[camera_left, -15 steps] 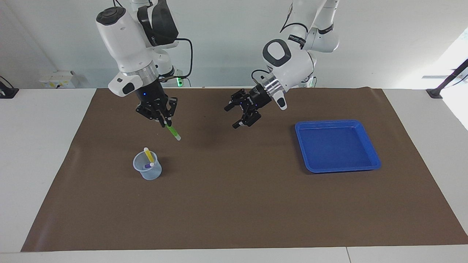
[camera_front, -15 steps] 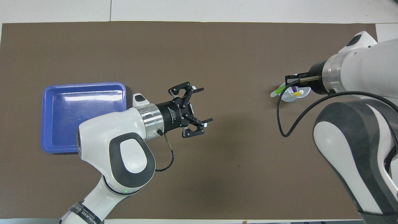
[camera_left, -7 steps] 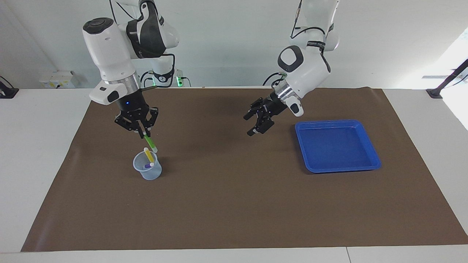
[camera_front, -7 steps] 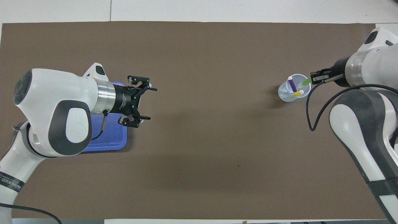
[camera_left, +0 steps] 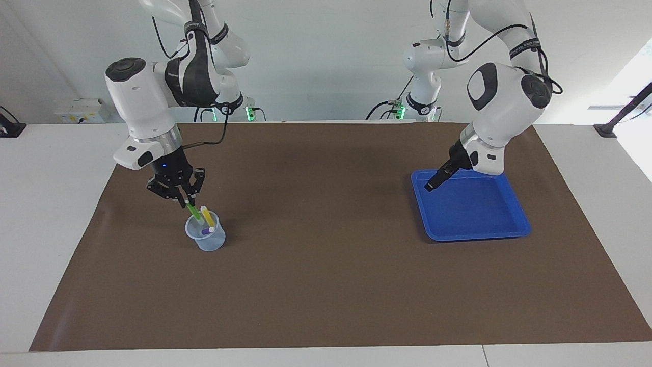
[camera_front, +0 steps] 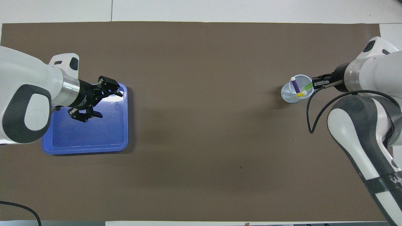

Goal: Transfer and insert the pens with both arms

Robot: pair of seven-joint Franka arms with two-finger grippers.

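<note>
A clear plastic cup stands on the brown mat toward the right arm's end; it also shows in the overhead view. A yellow pen and a purple pen stand in it. My right gripper hangs just over the cup's rim, shut on the top of a tilted green pen whose lower end dips into the cup. My left gripper is open and empty over the blue tray.
The brown mat covers most of the white table. The blue tray lies toward the left arm's end and holds nothing. The bases of my two arms, with green lights, stand at the robots' edge of the table.
My right gripper has carried the green pen down and over to the cup, and its tip now sits inside. My left arm has swung away from the table's middle to over the blue tray.
</note>
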